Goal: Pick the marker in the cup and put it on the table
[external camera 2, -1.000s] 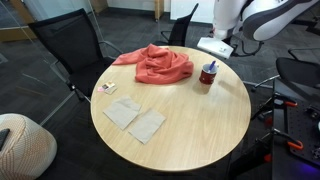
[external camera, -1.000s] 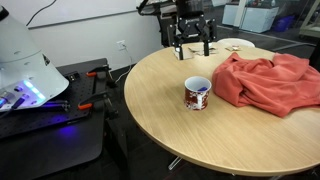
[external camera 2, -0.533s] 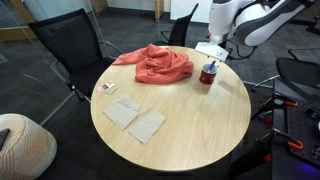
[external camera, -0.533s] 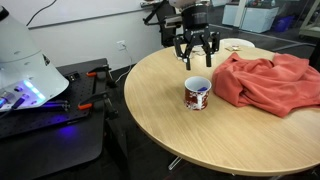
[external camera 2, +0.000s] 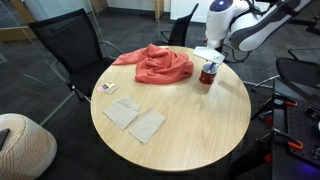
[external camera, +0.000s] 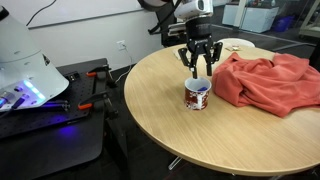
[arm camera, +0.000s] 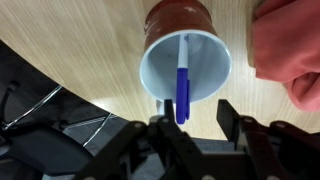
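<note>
The cup (external camera: 197, 95) is a red mug with a white print, standing on the round light-wood table (external camera: 200, 142). It also shows in an exterior view (external camera 2: 209, 73). In the wrist view I look down into the cup (arm camera: 186, 55), and the blue marker (arm camera: 182, 85) leans inside it with its top end sticking up over the rim. My gripper (external camera: 197, 68) hangs just above the cup, open and empty. In the wrist view the gripper (arm camera: 197, 112) straddles the marker's top end, which lies close to one finger (arm camera: 168, 111).
A red cloth (external camera: 265, 80) lies bunched right beside the cup. Two paper napkins (external camera 2: 135, 118) and a small card (external camera 2: 106, 89) lie farther across the table. A black bench with red clamps (external camera: 60, 110) stands off the table's edge. Chairs (external camera 2: 75, 45) surround the table.
My gripper has come down toward the cup, now hanging just over its mouth. The cup and marker have not moved.
</note>
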Robot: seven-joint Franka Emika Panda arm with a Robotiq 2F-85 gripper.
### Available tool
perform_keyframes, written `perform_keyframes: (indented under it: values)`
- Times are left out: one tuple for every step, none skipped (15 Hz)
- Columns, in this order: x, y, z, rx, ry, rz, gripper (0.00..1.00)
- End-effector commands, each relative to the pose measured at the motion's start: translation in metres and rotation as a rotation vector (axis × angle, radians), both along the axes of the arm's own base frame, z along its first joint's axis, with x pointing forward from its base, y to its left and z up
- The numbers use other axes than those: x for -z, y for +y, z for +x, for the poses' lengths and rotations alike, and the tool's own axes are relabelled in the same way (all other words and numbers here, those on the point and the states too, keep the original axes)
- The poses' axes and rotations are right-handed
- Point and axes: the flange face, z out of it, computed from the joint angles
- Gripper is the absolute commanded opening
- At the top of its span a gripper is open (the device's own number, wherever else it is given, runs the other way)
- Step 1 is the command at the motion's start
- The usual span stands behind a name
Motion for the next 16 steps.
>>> perform_keyframes:
  values:
    - [0.003, 0.001, 0.006, -0.021, -0.008, -0.001, 0.41]
    - [0.004, 0.003, 0.006, -0.022, -0.007, -0.003, 0.40]
    - [0.005, 0.004, 0.006, -0.025, -0.004, -0.006, 0.35]
    - [0.007, 0.006, 0.005, -0.028, 0.000, -0.007, 0.37]
    - [0.008, 0.008, 0.004, -0.030, 0.005, -0.008, 0.36]
    - [0.009, 0.010, 0.003, -0.034, 0.008, -0.009, 0.37]
    - [0.010, 0.012, 0.002, -0.036, 0.010, -0.011, 0.37]
    - [0.011, 0.013, 0.001, -0.038, 0.012, -0.012, 0.37]
    - [0.013, 0.014, 0.000, -0.040, 0.014, -0.012, 0.38]
    - [0.014, 0.015, -0.001, -0.040, 0.017, -0.013, 0.39]
    - [0.015, 0.015, -0.001, -0.040, 0.019, -0.014, 0.38]
    - [0.017, 0.014, -0.001, -0.039, 0.022, -0.015, 0.39]
    - [0.018, 0.014, -0.001, -0.039, 0.025, -0.015, 0.39]
    - [0.020, 0.013, -0.001, -0.037, 0.029, -0.016, 0.38]
    - [0.022, 0.012, -0.001, -0.038, 0.031, -0.016, 0.38]
    - [0.024, 0.012, -0.001, -0.037, 0.033, -0.016, 0.39]
